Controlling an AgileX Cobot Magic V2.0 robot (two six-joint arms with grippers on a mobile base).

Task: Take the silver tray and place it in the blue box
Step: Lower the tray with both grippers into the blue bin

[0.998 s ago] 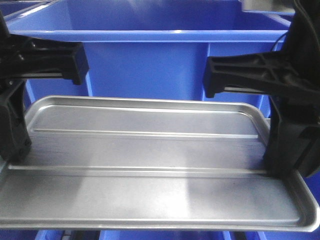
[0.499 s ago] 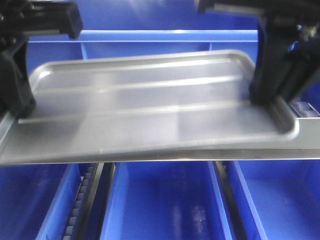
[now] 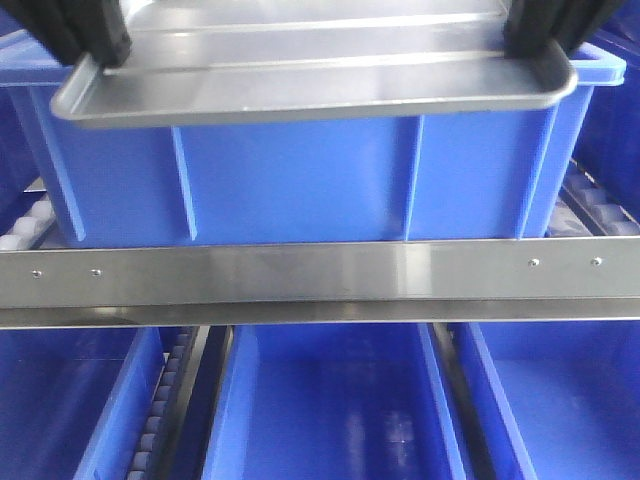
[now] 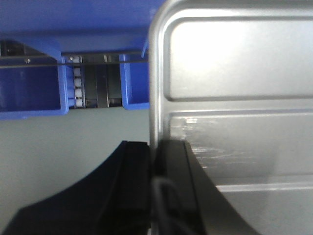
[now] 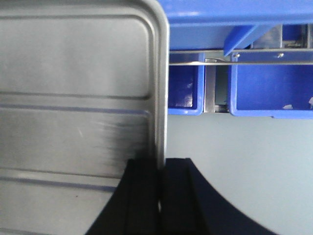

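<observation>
The silver tray (image 3: 320, 75) hangs level mostly in front of the blue box (image 3: 300, 180), its near rim still on the camera's side of the box's front wall. My left gripper (image 3: 92, 38) is shut on the tray's left rim and my right gripper (image 3: 540, 30) is shut on its right rim. In the left wrist view the black fingers (image 4: 171, 166) pinch the rim of the silver tray (image 4: 234, 98), with my left gripper (image 4: 154, 164) closed around it. My right gripper (image 5: 160, 174) clamps the edge of the silver tray (image 5: 78, 98) the same way.
A steel rail (image 3: 320, 280) runs across in front of the blue box. Below it sit more blue bins (image 3: 330, 400) separated by roller tracks (image 3: 160, 420). Other blue bins (image 5: 269, 88) and grey floor (image 5: 244, 161) show beyond the tray's ends.
Both grippers have carried the tray up and away from the camera, from in front of the box's wall toward its open top. Both stay shut on the rims.
</observation>
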